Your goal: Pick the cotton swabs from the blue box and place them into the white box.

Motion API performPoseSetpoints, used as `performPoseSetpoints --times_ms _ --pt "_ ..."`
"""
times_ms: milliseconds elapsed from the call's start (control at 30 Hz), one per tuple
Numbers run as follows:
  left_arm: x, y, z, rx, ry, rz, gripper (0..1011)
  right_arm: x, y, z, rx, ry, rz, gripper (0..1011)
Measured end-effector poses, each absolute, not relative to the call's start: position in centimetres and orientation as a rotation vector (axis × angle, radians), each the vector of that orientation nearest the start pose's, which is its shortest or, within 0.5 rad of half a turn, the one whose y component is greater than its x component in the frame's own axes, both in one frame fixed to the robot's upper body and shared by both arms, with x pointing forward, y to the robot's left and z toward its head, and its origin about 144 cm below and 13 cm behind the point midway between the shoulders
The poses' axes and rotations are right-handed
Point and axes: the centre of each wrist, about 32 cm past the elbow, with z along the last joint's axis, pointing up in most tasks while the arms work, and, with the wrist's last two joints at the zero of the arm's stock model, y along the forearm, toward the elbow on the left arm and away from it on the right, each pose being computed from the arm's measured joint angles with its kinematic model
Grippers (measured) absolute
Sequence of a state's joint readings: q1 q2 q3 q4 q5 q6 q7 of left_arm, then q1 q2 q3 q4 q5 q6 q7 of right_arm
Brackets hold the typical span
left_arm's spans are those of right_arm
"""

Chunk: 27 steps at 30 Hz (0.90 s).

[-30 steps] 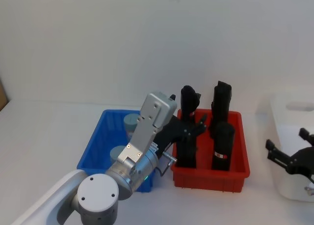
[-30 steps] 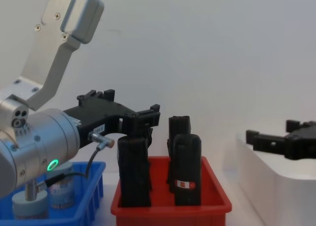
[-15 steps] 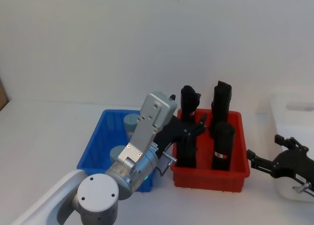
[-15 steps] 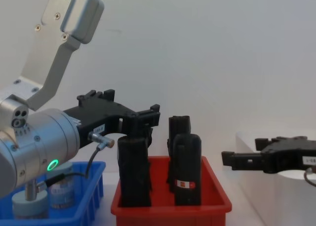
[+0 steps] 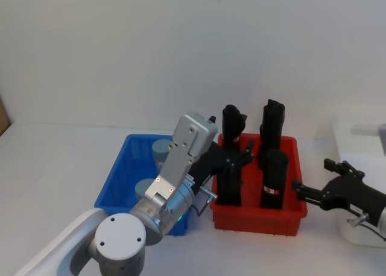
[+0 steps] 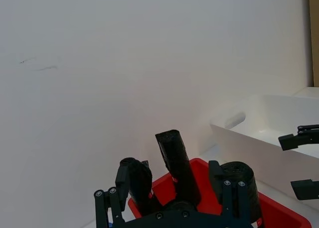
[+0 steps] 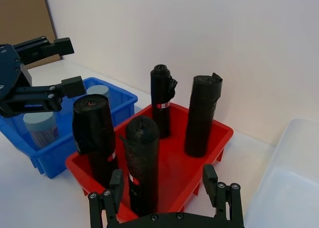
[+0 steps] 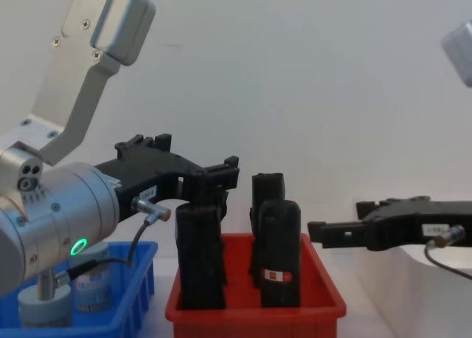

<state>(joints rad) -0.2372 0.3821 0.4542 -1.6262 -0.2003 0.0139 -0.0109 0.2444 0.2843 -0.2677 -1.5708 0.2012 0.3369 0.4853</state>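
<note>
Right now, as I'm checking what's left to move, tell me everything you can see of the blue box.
The blue box is a shallow, bright plastic bin with ribbed sides and a flared rim, sitting flat on the white table, close beside the red bin on its right. Two cotton swab tubs with grey-blue lids stand upright inside. The open left gripper hangs past its right edge, above the red bin.

Blue box (image 5: 114,178) was glossy ribbed plastic, red bin (image 5: 253,220) smooth shiny plastic, white box (image 5: 353,150) smooth plastic, black rolls (image 5: 274,173) crinkled film, left arm (image 5: 188,148) brushed metal.
</note>
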Motion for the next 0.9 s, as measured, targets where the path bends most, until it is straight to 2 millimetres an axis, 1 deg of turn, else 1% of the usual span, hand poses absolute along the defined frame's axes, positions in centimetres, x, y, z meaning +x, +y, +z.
performPoseSetpoints --times_ms 167,900 --pt "49.2 19.8 120.4 0.061 -0.268 1.124 1004 51.7 -22.2 121.1 -0.227 0.054 -0.849 1001" --pt "49.2 19.8 120.4 0.061 -0.268 1.124 1004 53.7 -18.7 119.1 -0.233 0.035 -0.834 1001"
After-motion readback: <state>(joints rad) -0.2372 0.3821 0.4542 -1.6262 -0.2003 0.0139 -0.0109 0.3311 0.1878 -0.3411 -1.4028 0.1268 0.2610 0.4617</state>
